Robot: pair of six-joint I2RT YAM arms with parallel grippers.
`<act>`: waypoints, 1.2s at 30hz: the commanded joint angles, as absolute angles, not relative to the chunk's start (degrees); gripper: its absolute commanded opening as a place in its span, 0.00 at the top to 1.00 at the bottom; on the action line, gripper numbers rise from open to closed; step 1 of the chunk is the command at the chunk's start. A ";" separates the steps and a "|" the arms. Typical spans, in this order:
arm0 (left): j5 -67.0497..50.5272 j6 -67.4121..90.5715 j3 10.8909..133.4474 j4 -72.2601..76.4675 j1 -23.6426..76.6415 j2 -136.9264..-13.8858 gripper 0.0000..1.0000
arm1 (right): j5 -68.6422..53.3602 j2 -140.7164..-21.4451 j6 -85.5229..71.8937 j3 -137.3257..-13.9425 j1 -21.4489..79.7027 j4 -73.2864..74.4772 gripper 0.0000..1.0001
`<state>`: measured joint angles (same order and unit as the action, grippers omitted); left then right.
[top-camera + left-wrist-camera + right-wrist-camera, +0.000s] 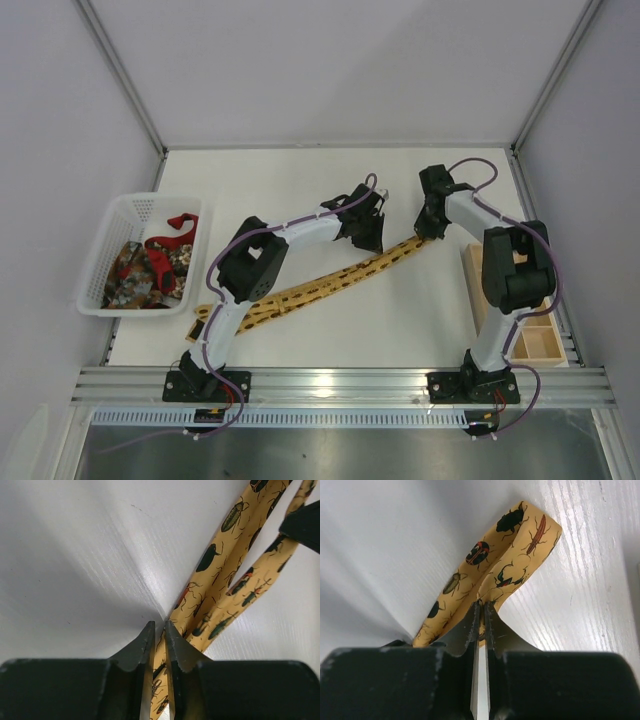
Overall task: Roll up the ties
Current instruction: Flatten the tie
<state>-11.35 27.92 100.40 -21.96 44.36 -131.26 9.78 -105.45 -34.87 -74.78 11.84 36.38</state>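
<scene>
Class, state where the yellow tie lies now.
Top view: the yellow tie lies diagonally across the table, right of the white basket, its far end pinched by the right gripper.

A robotics lab test cell: the white table is boxed in on three sides by plain pale panels held in bare aluminium posts. Along the table's near edge runs a slotted aluminium rail with the left arm and the right arm bolted to it, purple cables looping along them. A white plastic basket sits at the table's left edge and a wooden tray at its right.
</scene>
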 commanded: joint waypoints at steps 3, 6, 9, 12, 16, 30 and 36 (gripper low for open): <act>-13.09 26.19 101.69 -23.64 44.65 -128.58 0.83 | 9.41 -109.41 -33.93 -78.92 11.51 35.86 0.92; -13.36 26.10 101.86 -23.82 44.65 -128.58 0.84 | 9.40 -111.09 -33.84 -80.50 11.25 35.25 0.92; -13.45 25.75 102.04 -24.17 44.65 -128.76 0.85 | 8.79 -113.02 -33.57 -81.73 11.08 35.42 0.92; -13.62 25.66 102.65 -24.78 44.56 -129.37 0.86 | 8.61 -113.12 -33.66 -81.91 11.16 35.42 0.91; -13.36 25.75 103.09 -24.96 44.47 -129.46 0.87 | 9.23 -113.02 -33.31 -82.43 10.90 34.45 0.89; -5.38 27.42 104.85 -29.88 41.14 -127.10 0.81 | 7.56 -115.67 -31.20 -82.18 10.81 29.45 0.72; 2.09 27.33 105.65 -35.15 39.99 -120.52 0.67 | 6.86 -115.14 -30.32 -84.10 10.55 30.58 0.51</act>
<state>-4.23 27.03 102.39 -31.44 40.58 -128.70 7.33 -115.07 -31.42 -81.43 10.98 30.98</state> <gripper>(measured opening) 0.313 0.480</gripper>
